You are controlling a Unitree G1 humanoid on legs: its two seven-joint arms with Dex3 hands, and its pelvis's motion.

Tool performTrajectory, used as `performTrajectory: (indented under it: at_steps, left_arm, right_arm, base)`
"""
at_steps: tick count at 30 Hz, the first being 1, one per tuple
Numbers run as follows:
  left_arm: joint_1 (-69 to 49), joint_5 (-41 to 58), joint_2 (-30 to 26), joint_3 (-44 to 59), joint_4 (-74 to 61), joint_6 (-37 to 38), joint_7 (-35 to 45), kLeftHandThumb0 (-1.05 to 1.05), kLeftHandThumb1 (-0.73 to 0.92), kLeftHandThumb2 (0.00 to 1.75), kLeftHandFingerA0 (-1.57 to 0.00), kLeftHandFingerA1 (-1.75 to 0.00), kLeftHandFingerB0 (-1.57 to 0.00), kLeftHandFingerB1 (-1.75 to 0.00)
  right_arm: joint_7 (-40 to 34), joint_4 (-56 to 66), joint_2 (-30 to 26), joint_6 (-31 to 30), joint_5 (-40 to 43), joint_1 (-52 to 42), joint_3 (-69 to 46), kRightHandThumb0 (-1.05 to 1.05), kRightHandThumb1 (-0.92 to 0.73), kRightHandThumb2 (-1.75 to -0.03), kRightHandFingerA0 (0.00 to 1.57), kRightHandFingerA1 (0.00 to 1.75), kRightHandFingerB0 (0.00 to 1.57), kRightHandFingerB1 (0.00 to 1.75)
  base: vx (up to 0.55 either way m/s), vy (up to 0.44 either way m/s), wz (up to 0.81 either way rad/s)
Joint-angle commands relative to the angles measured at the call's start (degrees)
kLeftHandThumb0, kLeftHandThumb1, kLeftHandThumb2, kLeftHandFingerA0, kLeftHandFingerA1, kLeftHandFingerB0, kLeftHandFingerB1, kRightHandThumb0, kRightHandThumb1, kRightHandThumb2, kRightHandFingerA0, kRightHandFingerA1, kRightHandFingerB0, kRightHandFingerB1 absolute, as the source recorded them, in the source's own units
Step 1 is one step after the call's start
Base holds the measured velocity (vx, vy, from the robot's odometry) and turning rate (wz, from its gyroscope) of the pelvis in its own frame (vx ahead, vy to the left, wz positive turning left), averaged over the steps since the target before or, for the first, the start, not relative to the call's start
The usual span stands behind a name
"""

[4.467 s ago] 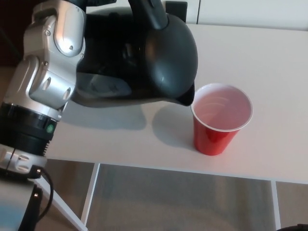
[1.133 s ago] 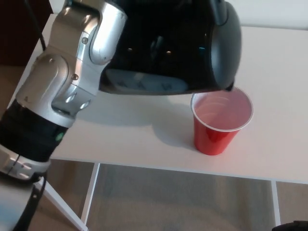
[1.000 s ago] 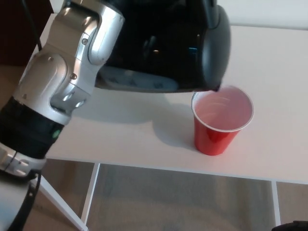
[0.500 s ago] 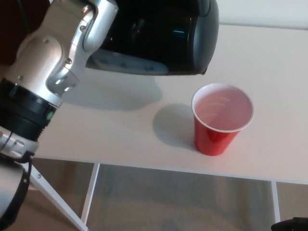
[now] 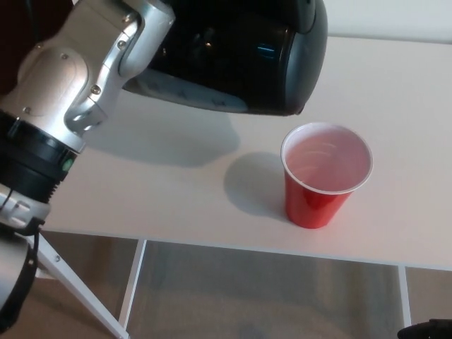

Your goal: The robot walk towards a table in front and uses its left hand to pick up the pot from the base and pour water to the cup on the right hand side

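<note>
The white desk (image 5: 176,183) carries a red plastic cup (image 5: 326,174) at about four o'clock, while the black kettle (image 5: 240,60), tipped on its side, hangs above the desk at about eleven o'clock, up and left of the cup and apart from it. The silver left arm (image 5: 78,78) carries the kettle, but the left robot hand itself is hidden, so its grip cannot be told, and only a black part of the right robot hand shows at the bottom right corner. Compared with some moments ago the spout has drawn back from the cup rim; a clean finish likely means righting the kettle steadily before travelling to the base.
</note>
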State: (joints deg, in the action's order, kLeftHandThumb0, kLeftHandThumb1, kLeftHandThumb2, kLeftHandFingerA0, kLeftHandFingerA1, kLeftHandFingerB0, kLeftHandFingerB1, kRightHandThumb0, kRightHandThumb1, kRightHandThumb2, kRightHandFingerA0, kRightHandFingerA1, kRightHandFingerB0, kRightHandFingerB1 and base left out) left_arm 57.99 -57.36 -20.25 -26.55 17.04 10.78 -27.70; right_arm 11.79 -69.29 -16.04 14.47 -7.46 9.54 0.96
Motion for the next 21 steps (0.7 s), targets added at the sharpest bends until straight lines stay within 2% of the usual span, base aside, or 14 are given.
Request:
performTrajectory:
  at_steps: [1, 5, 10, 16, 18, 21]
  left_arm:
    - [2.9, -2.6, -1.4, 0.1, -1.8, 2.0, -1.3, -0.40, 0.52, 0.56, -1.13, -1.51, -0.85, -0.48]
    - [2.9, -4.8, -1.3, -0.7, -2.6, 2.3, -3.3, -0.41, 0.53, 0.56, -1.00, -1.53, -0.89, -0.50]
    - [3.2, -5.3, -1.7, -1.2, -2.9, 3.6, -2.8, -0.39, 0.56, 0.57, -0.98, -1.56, -0.90, -0.51]
    - [4.0, -6.6, -1.7, -2.0, -0.7, 6.3, -7.3, -0.31, 0.56, 0.57, -0.97, -1.61, -0.90, -0.60]
    - [3.5, -6.0, -2.1, -1.8, -2.3, 6.7, -4.4, -0.32, 0.56, 0.57, -0.97, -1.62, -0.89, -0.58]
    - [3.6, -5.8, -1.9, -1.7, -2.1, 7.8, -4.9, -0.32, 0.53, 0.60, -0.99, -1.64, -0.93, -0.57]
  right_arm:
    - [-0.1, 0.0, -0.9, -0.5, 0.0, 0.3, -0.1, -0.66, -0.45, -0.54, 0.96, 0.62, 0.67, 0.56]
    - [0.3, -0.1, -0.8, -0.2, 0.4, 0.1, -0.5, -0.65, -0.45, -0.53, 0.95, 0.62, 0.68, 0.57]
    - [0.2, -0.1, -0.9, -0.1, -0.1, 0.2, -0.2, -0.69, -0.46, -0.54, 0.96, 0.62, 0.68, 0.56]
    - [0.0, -0.1, -0.7, -0.7, 0.0, 0.6, -0.3, -0.66, -0.46, -0.54, 0.95, 0.61, 0.67, 0.56]
    - [0.4, 0.0, -0.9, -0.3, 0.2, 0.3, -0.4, -0.66, -0.46, -0.54, 0.94, 0.62, 0.67, 0.56]
    - [0.1, 0.0, -0.9, -0.5, 0.0, 0.3, -0.3, -0.66, -0.45, -0.53, 0.96, 0.61, 0.68, 0.56]
  base:
    - [0.00, 0.000, 0.00]
    - [0.00, 0.000, 0.00]
    - [0.00, 0.000, 0.00]
    - [0.00, 0.000, 0.00]
    - [0.00, 0.000, 0.00]
    - [0.00, 0.000, 0.00]
